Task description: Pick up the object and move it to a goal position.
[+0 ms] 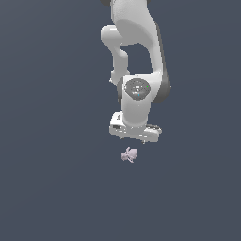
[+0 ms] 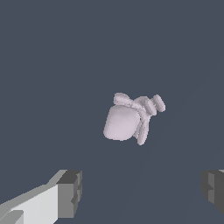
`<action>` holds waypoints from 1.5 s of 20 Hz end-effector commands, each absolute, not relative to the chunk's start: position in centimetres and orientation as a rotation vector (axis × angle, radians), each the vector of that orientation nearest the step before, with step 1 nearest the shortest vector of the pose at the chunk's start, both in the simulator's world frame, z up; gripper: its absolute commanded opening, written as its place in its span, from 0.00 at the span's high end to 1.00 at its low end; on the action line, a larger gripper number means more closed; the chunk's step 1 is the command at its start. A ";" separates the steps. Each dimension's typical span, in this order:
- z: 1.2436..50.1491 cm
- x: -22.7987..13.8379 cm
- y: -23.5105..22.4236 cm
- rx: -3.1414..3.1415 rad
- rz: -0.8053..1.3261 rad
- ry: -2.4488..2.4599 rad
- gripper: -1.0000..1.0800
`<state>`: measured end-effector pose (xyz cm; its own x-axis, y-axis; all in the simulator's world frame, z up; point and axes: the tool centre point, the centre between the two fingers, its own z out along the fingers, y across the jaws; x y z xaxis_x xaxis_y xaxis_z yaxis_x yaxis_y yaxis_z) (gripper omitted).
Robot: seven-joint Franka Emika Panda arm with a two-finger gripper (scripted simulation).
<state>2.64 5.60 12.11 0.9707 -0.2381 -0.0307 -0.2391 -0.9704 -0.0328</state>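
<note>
The object [image 1: 129, 155] is a tiny pale pink-lilac lumpy figurine lying on the dark grey floor, just below the white gripper in the exterior view. In the wrist view the object [image 2: 131, 119] lies ahead of the fingers, apart from them. My gripper [image 2: 141, 192] is open and empty, with one dark finger pad [image 2: 70, 193] on one side and the other pad [image 2: 213, 190] at the frame edge. In the exterior view the fingers are hidden behind the white hand [image 1: 134, 130].
The white arm [image 1: 136, 52] rises from the hand toward the exterior view's top. A plain dark grey floor [image 1: 52, 179] surrounds everything.
</note>
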 end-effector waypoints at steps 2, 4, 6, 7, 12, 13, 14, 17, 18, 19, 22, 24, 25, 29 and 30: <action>11.1 3.9 5.2 -3.075 0.030 0.508 0.04; 10.6 4.4 4.9 -3.069 0.024 0.572 0.04; 10.2 4.9 4.8 -3.064 0.018 0.627 0.04; 10.0 5.1 4.7 -3.061 0.016 0.651 0.04; 9.3 5.9 4.4 -3.049 0.005 0.740 0.04; 9.2 6.0 4.3 -3.048 0.003 0.752 0.04; 9.1 6.1 4.3 -3.046 0.002 0.761 0.04; 9.0 6.2 4.3 -3.044 0.000 0.776 0.04; 9.0 6.2 4.3 -3.044 0.000 0.777 0.04; 9.0 6.2 4.3 -3.045 0.002 0.771 0.04; 8.7 6.2 4.3 -3.045 0.002 0.771 0.04; 8.1 6.1 4.3 -3.045 0.001 0.772 0.04; 7.6 6.1 4.3 -3.045 0.001 0.772 0.04; 5.4 6.1 4.3 -3.044 0.000 0.776 0.04; 5.0 6.1 4.2 -3.044 0.000 0.777 0.04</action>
